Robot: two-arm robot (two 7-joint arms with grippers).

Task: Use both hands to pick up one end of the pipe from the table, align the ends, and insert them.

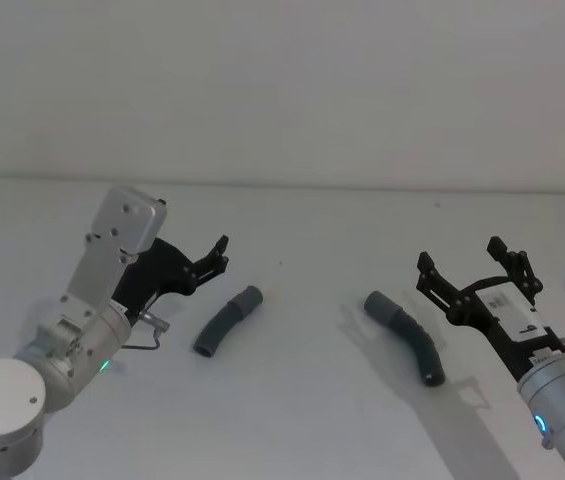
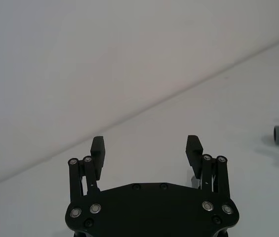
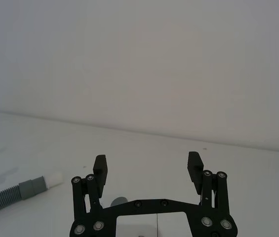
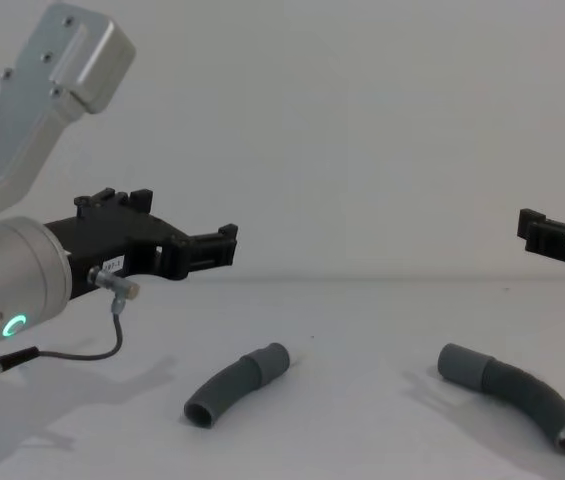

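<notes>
Two curved dark grey tube pieces lie on the table (image 1: 312, 420), well apart from each other. The left pipe piece (image 1: 224, 322) rests left of centre, its wider collar (image 1: 250, 298) pointing toward 1 o'clock in the head view. The right pipe piece (image 1: 407, 333) lies at 3 o'clock from it, with its own collar end (image 1: 378, 303) turned to 10 o'clock and its open mouth to 5 o'clock (so the two collars roughly face each other across the gap).

The left gripper (image 1: 220, 255) hangs above the table at 9 o'clock from the left pipe piece, near it but not touching. Its fingers (image 2: 98, 146) are spread wide with nothing between them. The right gripper (image 1: 460, 256) is raised at 3 o'clock from the right pipe piece, just beside it, its claw also spread and empty.
</notes>
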